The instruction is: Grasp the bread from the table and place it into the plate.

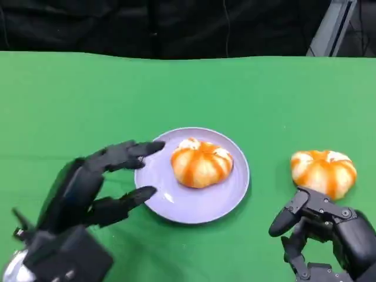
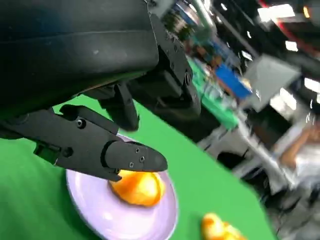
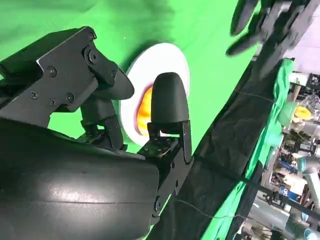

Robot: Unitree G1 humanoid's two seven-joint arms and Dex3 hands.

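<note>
On the green table (image 1: 70, 94), a bread (image 1: 324, 171) lies just beyond the empty, open right hand (image 1: 320, 226).

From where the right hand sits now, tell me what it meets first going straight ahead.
Probably the bread on the table: it lies just beyond the right hand, whose fingers are open and apart from it.

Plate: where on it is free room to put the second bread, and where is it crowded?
The plate has bare surface on its near and left parts, beside the bread lying on it. The left hand crowds the left rim. Between the plate and the other bread the green table is bare.
</note>
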